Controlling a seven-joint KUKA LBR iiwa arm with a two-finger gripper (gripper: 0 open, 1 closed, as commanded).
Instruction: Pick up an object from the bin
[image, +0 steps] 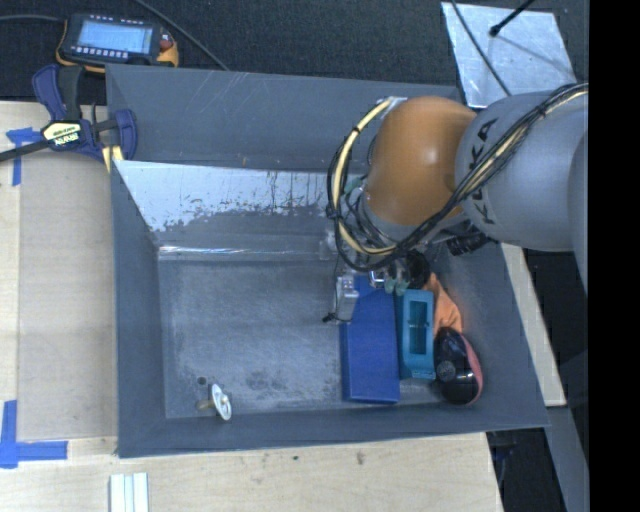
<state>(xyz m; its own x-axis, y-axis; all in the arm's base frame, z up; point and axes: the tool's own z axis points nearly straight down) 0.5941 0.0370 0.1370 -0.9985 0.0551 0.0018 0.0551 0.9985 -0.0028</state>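
Whether the fingers (346, 293) are apart or together cannot be told. They are seen low under the orange wrist cover (420, 160), at the upper end of a dark blue flat block (370, 350) that lies on the bin floor, right of centre. Nothing is seen clamped between them. Just beside the block, on its right, a lighter blue box-like piece (415, 335) is laid. Further right, an orange thing (447, 305) and a black rounded thing (455, 368) are heaped near the right wall. 1 small pale thing (216, 403) lies well apart, in the lower-left corner of the grey bin (140, 300).

The grasp stage is judged to be in hand, with no lift made yet. For the next move, the fingers would need to be set astride the block's end, clear of the lighter blue piece, and closed firmly before any raising.
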